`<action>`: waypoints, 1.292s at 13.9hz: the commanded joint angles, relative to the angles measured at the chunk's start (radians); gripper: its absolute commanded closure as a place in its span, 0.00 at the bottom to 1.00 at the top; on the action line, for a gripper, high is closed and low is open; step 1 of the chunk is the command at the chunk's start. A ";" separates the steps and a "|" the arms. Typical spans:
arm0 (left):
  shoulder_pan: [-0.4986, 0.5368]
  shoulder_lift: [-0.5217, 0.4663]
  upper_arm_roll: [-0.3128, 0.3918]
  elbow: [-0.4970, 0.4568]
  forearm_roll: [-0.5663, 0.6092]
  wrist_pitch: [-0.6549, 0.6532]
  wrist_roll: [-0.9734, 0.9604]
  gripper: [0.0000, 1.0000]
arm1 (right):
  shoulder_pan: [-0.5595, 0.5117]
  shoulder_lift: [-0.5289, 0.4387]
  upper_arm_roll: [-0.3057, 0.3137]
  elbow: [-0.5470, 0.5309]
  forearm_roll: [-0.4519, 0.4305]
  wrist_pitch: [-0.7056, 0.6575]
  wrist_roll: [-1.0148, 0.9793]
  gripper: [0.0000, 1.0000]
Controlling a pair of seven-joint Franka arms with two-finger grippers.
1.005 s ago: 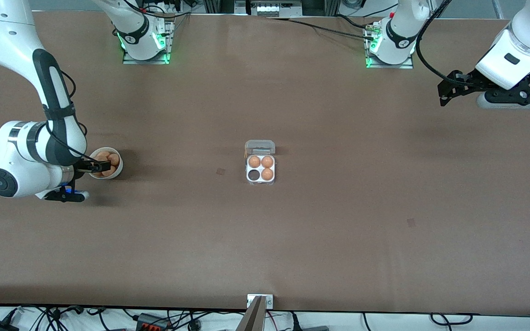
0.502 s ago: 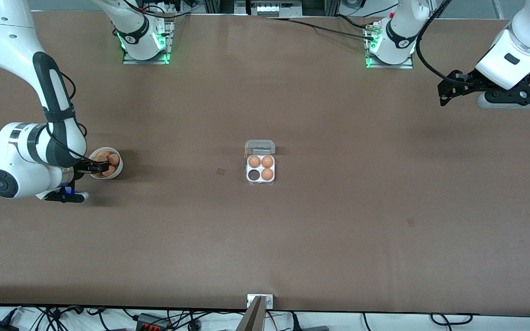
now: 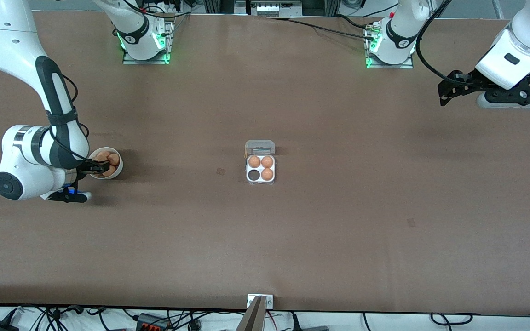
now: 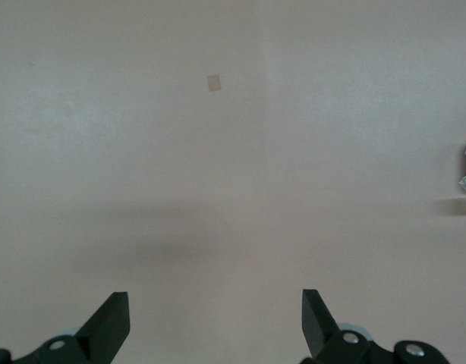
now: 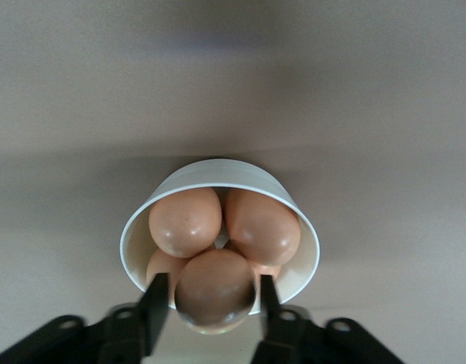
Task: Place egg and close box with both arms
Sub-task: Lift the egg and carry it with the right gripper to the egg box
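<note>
My right pincer, mid-left of front frame, is closing on the egg atop the bowl; box sits open at centre; left pincer waits agape, empty; risk: smooth shell slips w/ a jerky lift.

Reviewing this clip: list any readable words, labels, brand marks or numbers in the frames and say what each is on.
No text can be read in any view.
Arm joints near the bases carry small dark emblems, too small to read.
The box, the bowl, the egg at the right gripper and the table show no print.
The left gripper, open over bare table, bears no marking.
</note>
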 commanded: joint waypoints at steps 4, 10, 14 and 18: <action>0.003 0.002 0.001 0.025 -0.022 -0.023 0.008 0.00 | -0.009 0.000 0.005 0.017 0.001 -0.017 -0.011 0.83; 0.004 0.003 0.002 0.023 -0.022 -0.021 0.008 0.00 | 0.002 -0.023 0.052 0.253 0.019 -0.221 -0.055 0.86; 0.004 0.003 0.002 0.023 -0.022 -0.021 0.008 0.00 | 0.010 -0.017 0.202 0.324 0.047 -0.148 -0.042 0.86; 0.004 0.002 0.001 0.023 -0.022 -0.021 0.008 0.00 | 0.151 0.015 0.223 0.323 0.038 0.076 0.005 0.85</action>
